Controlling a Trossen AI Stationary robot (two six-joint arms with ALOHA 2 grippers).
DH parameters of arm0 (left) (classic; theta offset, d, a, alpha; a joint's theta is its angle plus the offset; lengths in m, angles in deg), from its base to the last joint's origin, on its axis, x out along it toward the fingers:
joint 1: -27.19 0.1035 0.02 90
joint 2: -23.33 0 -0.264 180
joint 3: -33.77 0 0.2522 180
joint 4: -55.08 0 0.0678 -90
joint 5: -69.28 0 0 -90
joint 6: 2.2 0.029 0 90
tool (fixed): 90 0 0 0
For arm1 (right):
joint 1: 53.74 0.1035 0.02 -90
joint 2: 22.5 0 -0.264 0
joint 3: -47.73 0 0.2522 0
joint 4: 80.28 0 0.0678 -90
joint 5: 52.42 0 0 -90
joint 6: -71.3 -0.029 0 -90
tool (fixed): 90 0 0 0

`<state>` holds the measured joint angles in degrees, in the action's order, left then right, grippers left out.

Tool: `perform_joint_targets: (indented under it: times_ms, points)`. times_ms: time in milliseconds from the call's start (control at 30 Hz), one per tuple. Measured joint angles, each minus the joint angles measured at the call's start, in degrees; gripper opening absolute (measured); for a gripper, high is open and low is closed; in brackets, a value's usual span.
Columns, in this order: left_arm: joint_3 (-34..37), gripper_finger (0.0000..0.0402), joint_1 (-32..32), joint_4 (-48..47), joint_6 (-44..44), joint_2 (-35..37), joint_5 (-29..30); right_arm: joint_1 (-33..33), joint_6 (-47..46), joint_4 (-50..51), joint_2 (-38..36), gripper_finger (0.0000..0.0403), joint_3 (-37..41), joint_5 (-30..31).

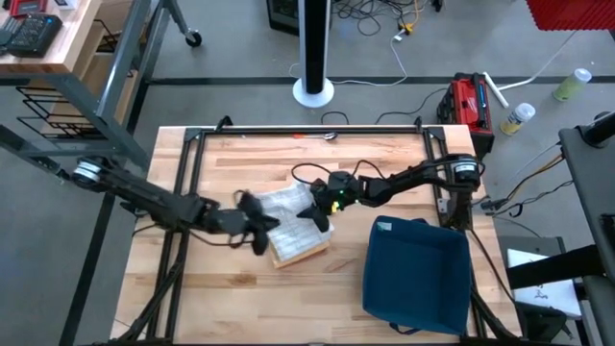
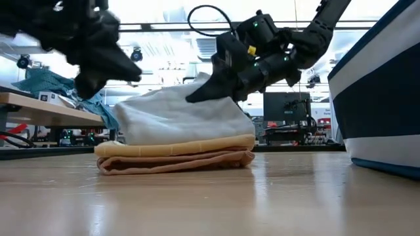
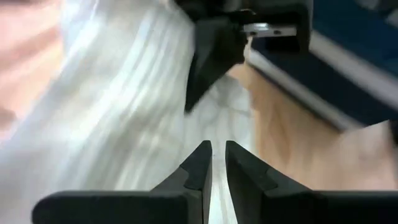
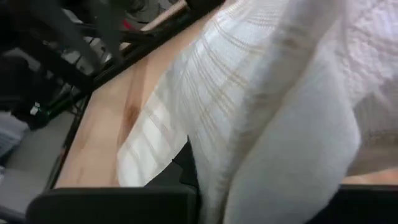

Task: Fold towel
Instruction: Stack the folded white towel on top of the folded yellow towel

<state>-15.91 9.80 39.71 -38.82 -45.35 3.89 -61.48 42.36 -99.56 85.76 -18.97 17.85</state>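
On the middle of the wooden table (image 1: 231, 288), a white towel (image 1: 286, 207) draped over a folded tan towel (image 1: 300, 249), the tan one flat on the wood with its edge showing below and to the right of the white cloth. Seen level across the table: white towel (image 2: 177, 118) humped on top of the tan stack (image 2: 176, 156), highest toward the right, sloping down on the left.

At the white towel's left edge, left gripper (image 1: 252, 226), reaching in from the left side of the table. Fingers nearly together in its own wrist view (image 3: 212, 165), only a thin strip of white cloth showing in the narrow gap; shut on nothing, above the towel.

At the towel's right edge, right gripper (image 1: 322, 213), reaching in from the right, a green light on the arm just behind it. In the level view, tip (image 2: 200, 94) pressed into the upper right of the white towel. In its own wrist view, striped white cloth (image 4: 261, 112) filling most of the frame and bunched over the fingers; closed on the towel.

To the right of the towels, well apart, a dark blue bin (image 1: 415, 269) standing on the table near the right edge.
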Motion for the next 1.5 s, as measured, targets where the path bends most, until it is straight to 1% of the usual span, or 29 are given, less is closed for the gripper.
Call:
perform_joint_targets:
  times_ms: [67,167,233,300,333,400,500,600,700,867,1000,1067,1233,1367,1500]
  points:
    - [5.0,0.004,-1.8,4.2,-6.1,3.9,1.3,0.0,2.4,0.5,-1.3,0.0031,0.2,0.3]
    - [13.2,0.005,-3.8,14.1,-16.4,7.4,1.5,0.0,5.5,3.0,-3.2,0.0031,0.2,1.4]
    - [17.8,0.0063,-5.0,19.7,-24.4,8.0,1.9,0.0,7.0,5.4,-4.0,0.0031,0.2,2.3]
    - [21.3,0.0078,-6.3,23.8,-32.0,7.6,1.9,0.0,6.6,6.5,-4.0,0.0031,0.2,2.4]
    - [22.4,0.0087,-6.8,25.4,-35.1,7.2,2.1,0.1,5.7,6.9,-4.0,0.0031,0.2,2.4]
    - [23.0,0.0106,-7.6,27.3,-38.4,6.2,3.5,0.4,1.9,6.8,-4.0,0.0031,0.2,2.5]
    - [22.3,0.0133,-7.8,29.7,-38.5,5.5,4.8,1.1,-3.4,6.6,-3.5,0.0031,0.0,1.8]
    - [20.9,0.0153,-7.8,29.8,-36.8,5.8,4.8,1.3,-5.0,5.3,-3.5,0.0031,0.0,1.1]
    - [19.9,0.0163,-7.8,29.2,-37.4,5.6,5.0,0.5,-7.0,5.5,-3.4,0.0031,-0.7,-0.2]
    - [19.4,0.0155,-7.8,28.5,-38.9,4.0,5.5,0.5,-8.3,6.1,-3.1,0.0031,-2.3,-0.4]
    - [19.4,0.0147,-7.8,28.8,-38.6,4.1,5.5,0.2,-12.2,5.7,-3.3,0.0031,-4.3,-4.6]
    - [19.4,0.0142,-7.8,29.7,-37.2,5.3,5.5,0.2,-14.2,6.2,-3.4,0.0031,-4.8,-5.9]
    - [17.5,0.0131,-7.8,29.7,-30.6,10.0,5.5,0.4,-18.2,9.6,-3.3,0.0031,-5.0,-5.7]
    - [14.9,0.0121,-7.8,24.6,-24.4,14.7,5.8,1.4,-20.4,11.9,-3.3,0.0031,-5.0,-3.0]
    - [10.9,0.011,-7.8,9.9,-21.9,17.5,9.2,2.0,-21.5,13.2,-3.3,0.0031,-4.9,0.0]
